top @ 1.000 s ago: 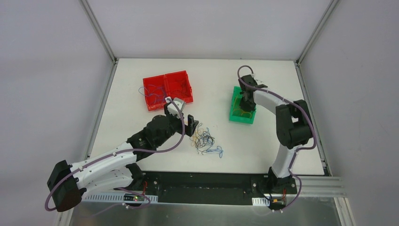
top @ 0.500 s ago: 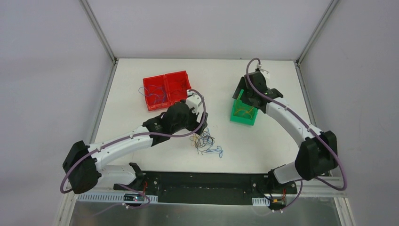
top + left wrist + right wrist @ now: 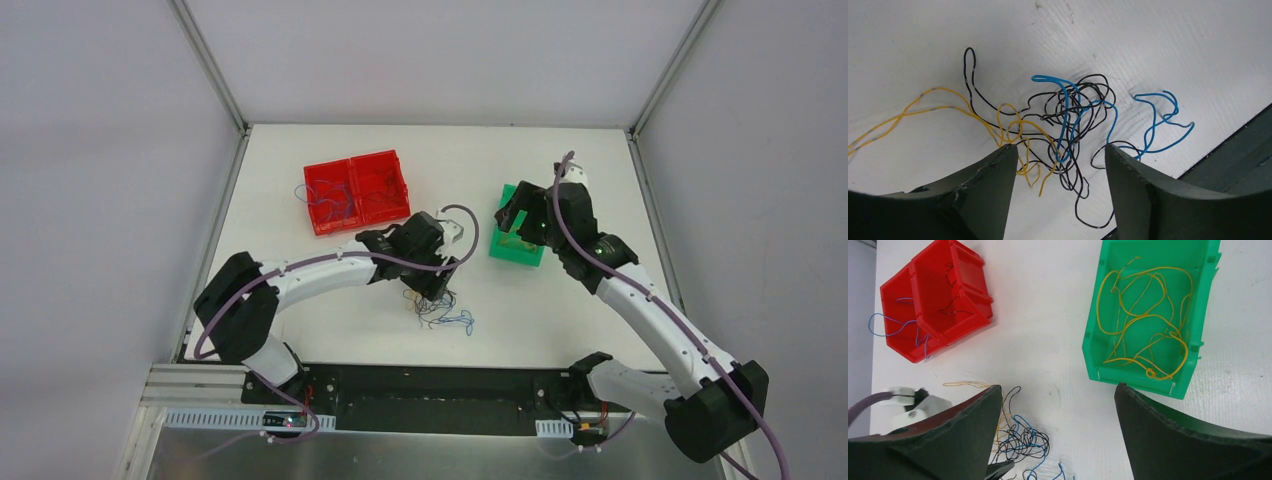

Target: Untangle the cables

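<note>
Table (image 3: 560, 310): left hand (image 3: 1058, 150) moved over cables (image 3: 1063, 100), right hand (image 3: 1058, 387) lifted off green bin (image 3: 1092, 320); both spread, empty.

Cables (image 3: 1063, 130): hair-thin black, blue and yellow wires, knotted in one loose heap on the worktop (image 3: 1148, 40), mid near edge. Yellow loops (image 3: 1143, 325) lie in green bin (image 3: 1091, 347). Blue strand (image 3: 883, 320) overhangs red bin (image 3: 970, 285).

place: robotics lab | evidence: white-walled enclosure (image 3: 430, 60), aluminium frame posts (image 3: 212, 70), mounting rail (image 3: 660, 395)
</note>
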Motion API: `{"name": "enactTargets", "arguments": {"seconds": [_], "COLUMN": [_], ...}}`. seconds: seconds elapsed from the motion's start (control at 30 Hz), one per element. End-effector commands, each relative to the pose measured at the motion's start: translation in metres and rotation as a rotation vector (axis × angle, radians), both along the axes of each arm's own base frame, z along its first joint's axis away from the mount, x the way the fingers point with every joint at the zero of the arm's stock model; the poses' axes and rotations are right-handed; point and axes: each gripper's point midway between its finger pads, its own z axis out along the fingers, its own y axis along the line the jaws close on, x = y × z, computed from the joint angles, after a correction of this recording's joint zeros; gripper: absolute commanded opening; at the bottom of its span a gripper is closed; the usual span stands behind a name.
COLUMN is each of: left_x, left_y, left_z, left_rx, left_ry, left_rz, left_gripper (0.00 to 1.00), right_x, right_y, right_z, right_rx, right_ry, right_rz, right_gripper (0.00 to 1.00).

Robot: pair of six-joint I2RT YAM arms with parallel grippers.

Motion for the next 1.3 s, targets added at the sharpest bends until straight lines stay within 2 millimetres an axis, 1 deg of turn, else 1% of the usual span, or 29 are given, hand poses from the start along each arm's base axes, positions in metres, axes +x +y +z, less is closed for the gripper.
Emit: {"name": "enactTargets", "arguments": {"seconds": [0.0, 0.03, 0.1, 0.13, 0.2, 0.23, 0.27, 0.3, 0.37, 0.43, 0.53, 0.7, 0.77, 0.83, 0.93, 1.03, 1.1, 1.17, 1.27], "left_x": [0.002, 0.002, 0.001, 0.002, 0.007, 0.012, 0.013, 0.016, 0.015, 0.013, 0.012, 0.007, 0.005, 0.003, -0.004, -0.013, -0.022, -0.03, -0.04], "left_y": [-0.002, -0.004, -0.011, -0.011, -0.004, 0.001, 0.007, 0.012, 0.015, 0.019, 0.026, 0.035, 0.038, 0.039, 0.037, 0.03, 0.021, 0.011, -0.001], "left_z": [0.0, -0.002, -0.002, -0.001, 0.01, 0.024, 0.034, 0.042, 0.064, 0.081, 0.103, 0.127, 0.131, 0.136, 0.143, 0.149, 0.151, 0.151, 0.15], "left_rx": [0.04, 0.041, 0.03, 0.03, 0.032, 0.015, -0.003, -0.04, -0.157, -0.258, -0.354, -0.461, -0.484, -0.508, -0.551, -0.602, -0.634, -0.652, -0.664], "left_ry": [0.022, 0.029, 0.046, 0.041, -0.012, -0.071, -0.114, -0.173, -0.273, -0.353, -0.438, -0.517, -0.535, -0.546, -0.554, -0.551, -0.531, -0.499, -0.45], "left_rz": [0.012, 0.005, -0.023, -0.025, 0.0, 0.019, 0.026, 0.043, 0.054, 0.068, 0.088, 0.112, 0.119, 0.113, 0.082, 0.024, -0.037, -0.101, -0.184], "left_gripper": [0.57, 0.45, 0.03, 0.0, 0.0, 0.0, 0.0, 0.0, 0.0, 0.0, 0.0, 0.0, 0.0, 0.0, 0.0, 0.0, 0.0, 0.0, 0.0], "right_x": [0.005, 0.005, 0.004, 0.003, 0.0, -0.001, -0.005, -0.01, -0.023, -0.037, -0.055, -0.088, -0.104, -0.112, -0.112, -0.106, -0.102, -0.095, -0.098], "right_y": [0.008, 0.009, 0.01, 0.01, 0.01, 0.013, 0.02, 0.031, 0.054, 0.073, 0.096, 0.135, 0.15, 0.16, 0.166, 0.164, 0.161, 0.151, 0.143], "right_z": [0.014, 0.013, 0.011, 0.01, 0.009, 0.009, 0.008, 0.006, 0.001, -0.006, -0.006, -0.006, -0.009, -0.014, -0.022, -0.026, -0.022, -0.016, -0.006], "right_rx": [0.04, 0.043, 0.05, 0.055, 0.077, 0.1, 0.13, 0.166, 0.231, 0.257, 0.256, 0.209, 0.168, 0.124, 0.069, 0.037, 0.032, 0.022, 0.034], "right_ry": [-0.066, -0.064, -0.056, -0.054, -0.068, -0.085, -0.094, -0.096, -0.071, -0.041, -0.13, -0.197, -0.217, -0.232, -0.244, -0.254, -0.276, -0.316, -0.368], "right_rz": [0.03, 0.034, 0.039, 0.034, 0.033, 0.05, 0.086, 0.144, 0.271, 0.362, 0.461, 0.685, 0.773, 0.82, 0.818, 0.781, 0.748, 0.689, 0.685], "right_gripper": [0.86, 0.86, 0.86, 0.85, 0.85, 0.85, 0.84, 0.84, 0.82, 0.77, 0.77, 0.79, 0.79, 0.8, 0.81, 0.81, 0.81, 0.81, 0.81]}}
